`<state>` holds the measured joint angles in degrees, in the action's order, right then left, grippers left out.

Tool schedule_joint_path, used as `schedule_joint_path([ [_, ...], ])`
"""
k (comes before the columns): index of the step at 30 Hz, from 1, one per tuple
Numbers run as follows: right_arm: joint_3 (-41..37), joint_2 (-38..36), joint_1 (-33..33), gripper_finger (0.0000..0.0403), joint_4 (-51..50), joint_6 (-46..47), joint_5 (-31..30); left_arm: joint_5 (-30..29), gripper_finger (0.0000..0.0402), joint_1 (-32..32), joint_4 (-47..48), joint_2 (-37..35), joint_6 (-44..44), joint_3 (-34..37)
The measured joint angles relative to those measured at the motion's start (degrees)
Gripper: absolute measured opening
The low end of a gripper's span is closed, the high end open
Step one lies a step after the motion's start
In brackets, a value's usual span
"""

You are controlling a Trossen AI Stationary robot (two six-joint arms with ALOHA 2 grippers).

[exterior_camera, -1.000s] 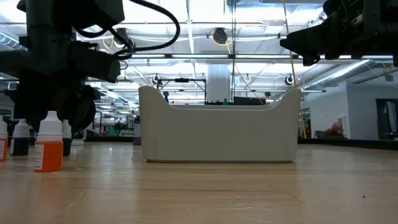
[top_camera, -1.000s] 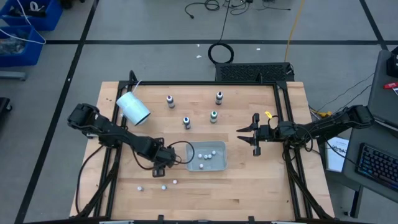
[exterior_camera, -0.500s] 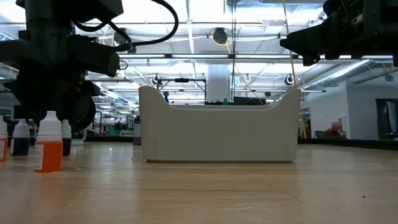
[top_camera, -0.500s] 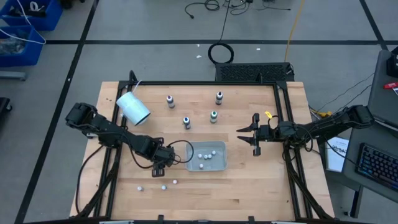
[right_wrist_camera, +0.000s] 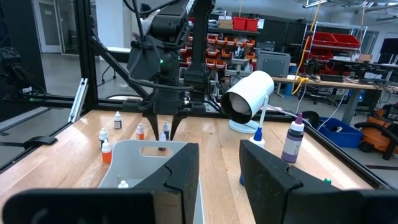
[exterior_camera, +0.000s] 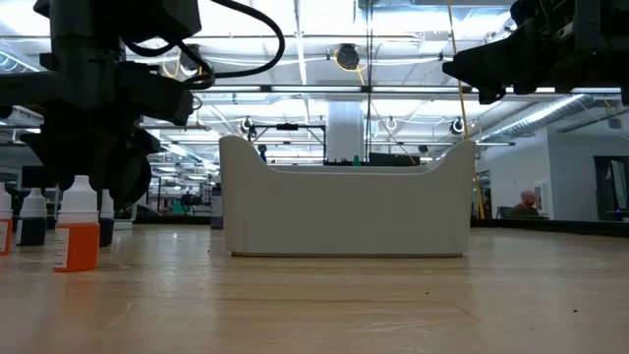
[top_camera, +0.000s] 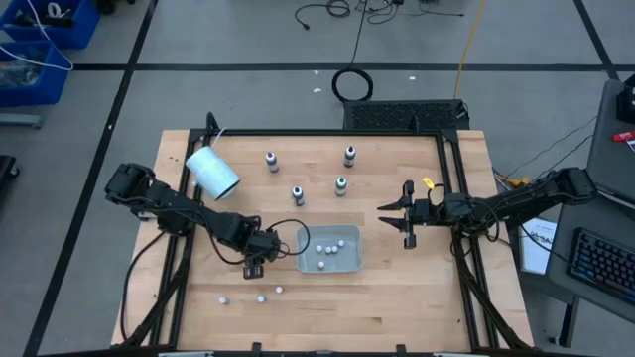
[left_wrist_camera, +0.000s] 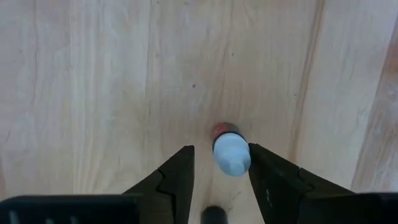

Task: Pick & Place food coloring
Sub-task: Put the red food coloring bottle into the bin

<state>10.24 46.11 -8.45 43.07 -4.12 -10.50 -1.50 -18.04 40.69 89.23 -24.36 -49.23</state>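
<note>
Left wrist view: the left gripper (left_wrist_camera: 219,171) stands open astride a bottle (left_wrist_camera: 231,151) on the table beside the tray (top_camera: 349,260) — not yet gripped. The cap sits nearer one finger, so closing could tip it. Right gripper (top_camera: 405,214) waits open, empty.

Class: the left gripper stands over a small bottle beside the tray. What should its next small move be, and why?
Probably close the left gripper: its open fingers already straddle the red food coloring bottle, which stands upright on the table, apparently ungripped.
</note>
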Motion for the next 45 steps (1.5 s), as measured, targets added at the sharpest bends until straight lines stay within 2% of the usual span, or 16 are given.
schedule_joint_path([
  [6,0.0,0.0,0.0,0.0104,-0.02,0.0,0.0,0.15,0.0158,0.02,-0.27,0.0,-0.1,0.0],
  [13,0.0,0.0,0.0,0.0105,-0.02,0.0,0.02,3.18,0.0149,0.02,-0.97,0.0,0.09,-0.02],
  [27,0.0,0.0,0.0,0.0105,-0.02,0.0,0.02,3.12,0.0149,0.02,-0.94,0.0,0.66,-0.11],
  [34,0.0,0.0,0.0,0.0105,0.0,0.0,0.02,2.95,0.0149,0.02,-0.33,0.0,0.66,-2.37],
  [45,0.0,0.0,0.0,0.0105,-0.02,0.0,0.04,1.05,0.0145,-0.03,-0.48,-0.02,1.16,-1.33],
])
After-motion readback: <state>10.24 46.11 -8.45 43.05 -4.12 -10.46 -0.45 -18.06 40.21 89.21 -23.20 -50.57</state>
